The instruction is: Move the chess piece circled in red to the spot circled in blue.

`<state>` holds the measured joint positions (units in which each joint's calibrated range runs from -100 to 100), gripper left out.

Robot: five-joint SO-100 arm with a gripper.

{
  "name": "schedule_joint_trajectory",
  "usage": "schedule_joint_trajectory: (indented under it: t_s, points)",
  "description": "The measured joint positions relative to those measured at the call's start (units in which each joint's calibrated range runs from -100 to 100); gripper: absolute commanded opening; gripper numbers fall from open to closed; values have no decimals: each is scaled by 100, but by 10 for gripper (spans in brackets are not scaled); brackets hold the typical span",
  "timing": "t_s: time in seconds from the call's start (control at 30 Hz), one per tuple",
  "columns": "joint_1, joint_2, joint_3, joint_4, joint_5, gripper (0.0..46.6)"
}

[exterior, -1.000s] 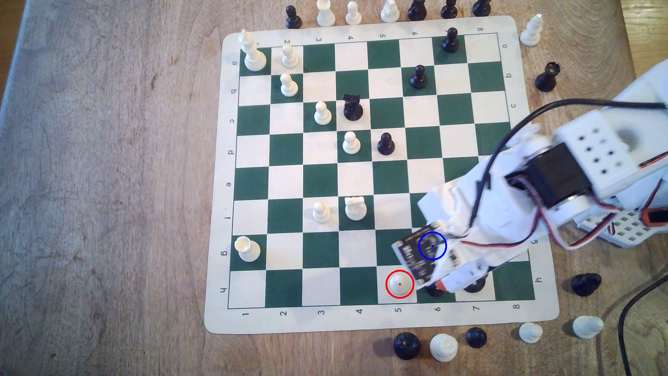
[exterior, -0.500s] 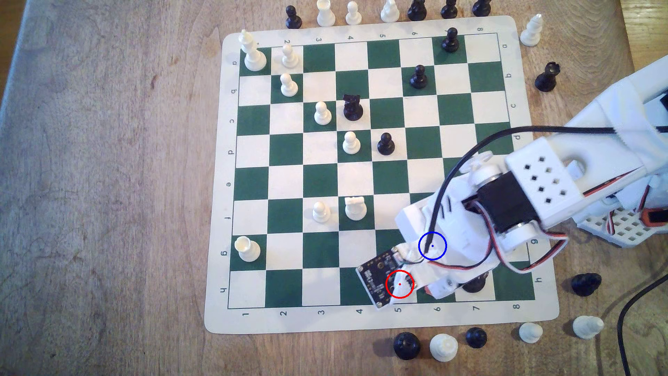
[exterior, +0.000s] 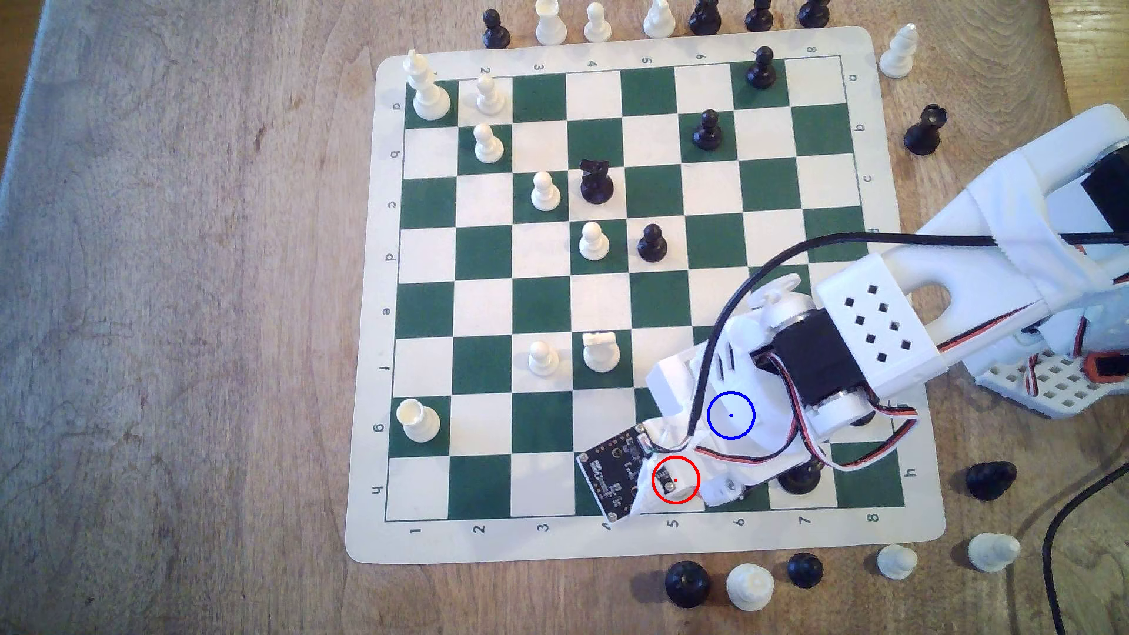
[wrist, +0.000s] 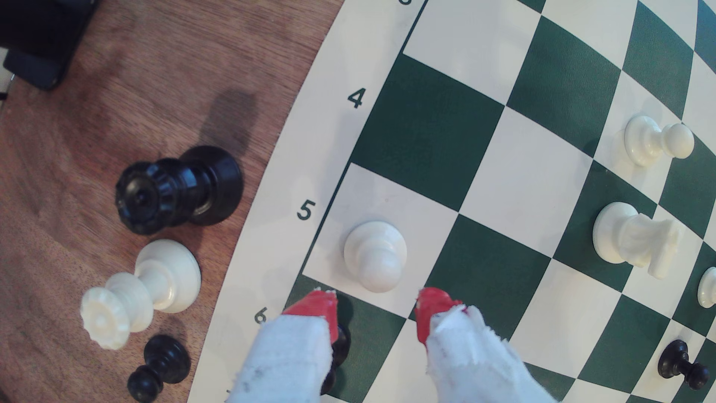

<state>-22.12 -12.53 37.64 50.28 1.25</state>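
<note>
The white pawn point(wrist: 375, 255) stands upright on the cream square by the printed 5, at the edge of the board point(wrist: 271, 232). The hand point(wrist: 374, 310) hangs just short of it — red-tipped fingers point(wrist: 434, 306) about half open, cloth-wrapped, touching nothing. Beyond the pawn, further into the board, stand a white knight point(wrist: 635, 240) and another white pawn point(wrist: 658, 141). Off the board, on the wooden surface point(wrist: 116, 97) — a black queen point(wrist: 174, 190) and a white queen point(wrist: 139, 290).

Exterior view, lower right of frame: arm point(exterior: 855, 348) covers blue-ringed spot point(exterior: 731, 415) and most of red-ringed pawn point(exterior: 684, 482), black piece point(exterior: 800, 479) half hidden beneath wrist, top-edge pieces point(exterior: 550, 18) cropped, wrist view: black pawn point(wrist: 341, 345) behind red fingertip point(wrist: 315, 306).
</note>
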Motion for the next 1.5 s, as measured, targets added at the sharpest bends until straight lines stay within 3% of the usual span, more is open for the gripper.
schedule_joint_trajectory:
  t_s: [1.33, 1.5]
  points:
    - [-52, 561, -163, -430, -54, 116]
    - [-52, 595, -163, -430, -59, 99]
